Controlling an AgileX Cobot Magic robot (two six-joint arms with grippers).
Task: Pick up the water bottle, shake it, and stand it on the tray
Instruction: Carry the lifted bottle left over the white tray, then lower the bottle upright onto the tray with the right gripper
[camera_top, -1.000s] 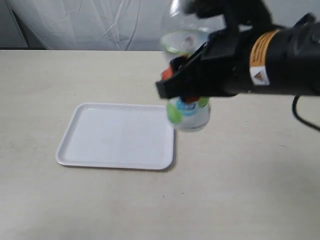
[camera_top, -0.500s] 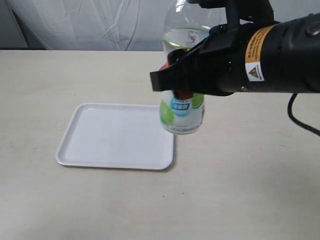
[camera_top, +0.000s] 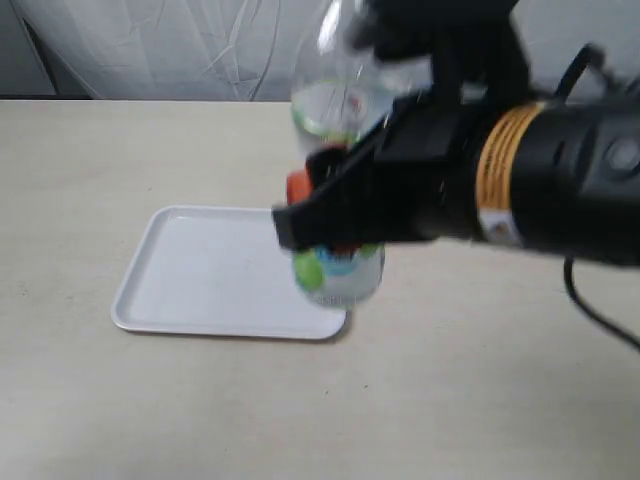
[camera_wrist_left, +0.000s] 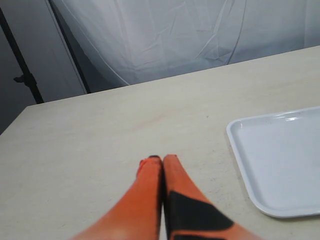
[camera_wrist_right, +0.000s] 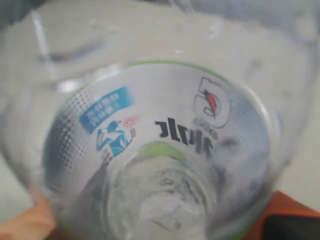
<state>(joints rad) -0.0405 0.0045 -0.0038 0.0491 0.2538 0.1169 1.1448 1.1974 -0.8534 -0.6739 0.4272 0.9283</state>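
Note:
The clear water bottle (camera_top: 338, 180) with its white-and-green label hangs upright in the air, held round its middle by my right gripper (camera_top: 335, 215), which is shut on it. Its base hovers over the near right corner of the white tray (camera_top: 215, 270). Its cap is out of sight above the frame. In the right wrist view the bottle (camera_wrist_right: 150, 145) fills the picture, with orange fingers (camera_wrist_right: 287, 215) at its sides. My left gripper (camera_wrist_left: 161, 161) is shut, empty, well above the bare table beside the tray (camera_wrist_left: 280, 160).
The beige table (camera_top: 90, 160) stretches all round the tray. A white curtain (camera_top: 180, 45) hangs behind the table's far edge. The big black right arm (camera_top: 520, 170) blocks the view of the far part of the right half of the table.
The right arm has carried the bottle leftward and a little lower, from beside the tray's right edge to above its near right corner. The left gripper's earlier state is not shown.

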